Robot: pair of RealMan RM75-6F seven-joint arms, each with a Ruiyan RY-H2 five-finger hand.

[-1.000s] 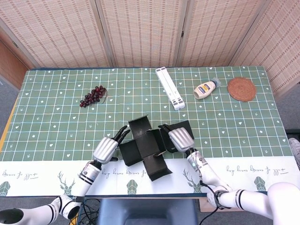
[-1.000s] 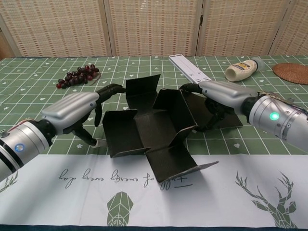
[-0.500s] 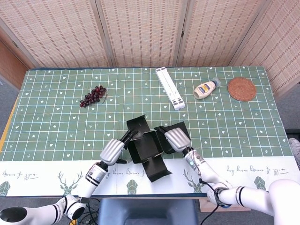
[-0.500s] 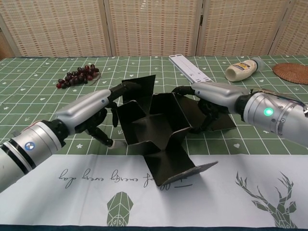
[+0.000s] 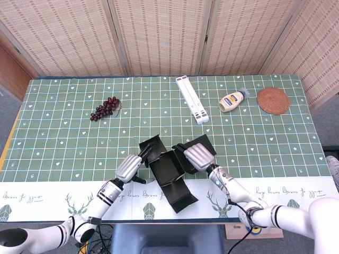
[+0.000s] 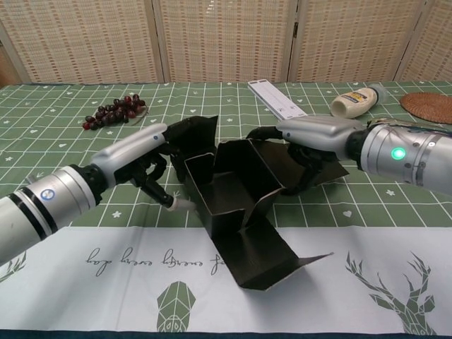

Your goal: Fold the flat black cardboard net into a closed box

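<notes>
While the black cardboard net (image 6: pixel 236 205) sits on the green checked tablecloth (image 5: pixel 63 137) near the table's front edge, between my two hands, it is no longer flat: two side panels stand upright around a sunken middle, forming an open trough. One long flap lies flat toward me onto the white border, and another panel tilts up at the far left. My left hand (image 6: pixel 145 159) presses its fingers against the outside of the left wall, thumb pointing down to the cloth. My right hand (image 6: pixel 311 141) curls over the right wall's top edge, gripping it. Fingertips of my right hand are hidden behind the dark card, but my left hand is spread wide, its thumb tip in plain view. Black creases blur together inside.
</notes>
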